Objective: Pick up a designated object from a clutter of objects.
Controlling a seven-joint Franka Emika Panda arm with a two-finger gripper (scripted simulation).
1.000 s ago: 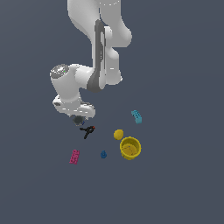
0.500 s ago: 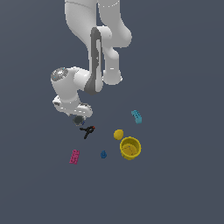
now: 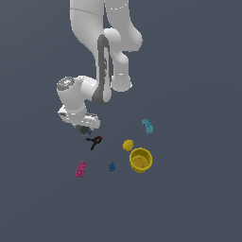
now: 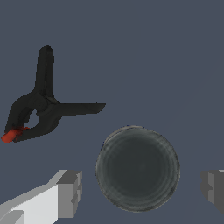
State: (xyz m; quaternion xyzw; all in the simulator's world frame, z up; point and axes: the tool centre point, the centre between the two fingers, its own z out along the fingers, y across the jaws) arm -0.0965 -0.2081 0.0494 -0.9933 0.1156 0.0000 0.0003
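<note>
Wrist view: gripper [image 4: 142, 190] astride round object [image 4: 138, 168].

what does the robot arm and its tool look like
The arm is glossy white, built of thick rounded segments, with dark grey bands at the joints and a grey disc cap on the wrist housing. The tool has two blocky fingers, light grey with darker grey square pads. No cables or markings show.

Beneath my gripper [image 4: 141, 192], whose fingers [image 4: 70, 194] look like matt grey plastic, the dark grey round object [image 4: 138, 168] shows a smooth, faintly glossy face; the black clamp [image 4: 41, 111] looks matt.
</note>
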